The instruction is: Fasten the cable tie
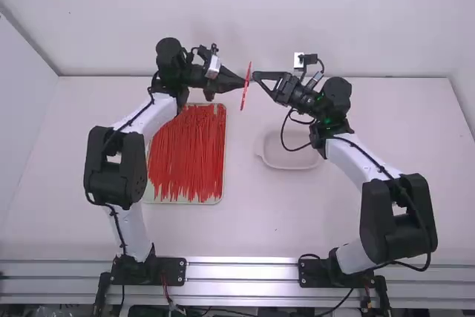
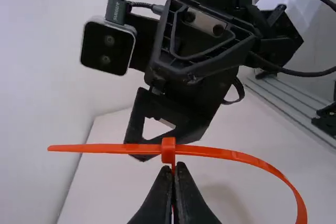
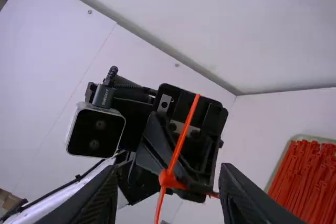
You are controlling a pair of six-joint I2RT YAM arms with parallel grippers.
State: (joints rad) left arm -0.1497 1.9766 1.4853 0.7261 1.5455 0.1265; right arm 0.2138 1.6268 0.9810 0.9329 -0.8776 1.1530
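We hold the tie (image 2: 168, 149) clamped in the left gripper (image 2: 170, 176), its length crosswise; the right gripper (image 1: 256, 77), jaws apart, faces it just beyond

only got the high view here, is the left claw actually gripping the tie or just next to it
Observer: Gripping. The left wrist view shows the left claw shut on the tie, pinching just under its head.
Operator: ok and the right claw, closed on it too
Observer: No. The right wrist view shows the right claw wide open, not clamped on the tie.
Operator: is the strap straight
Observer: Only on one side of the head. On the other side it bends away in a long downward curve.
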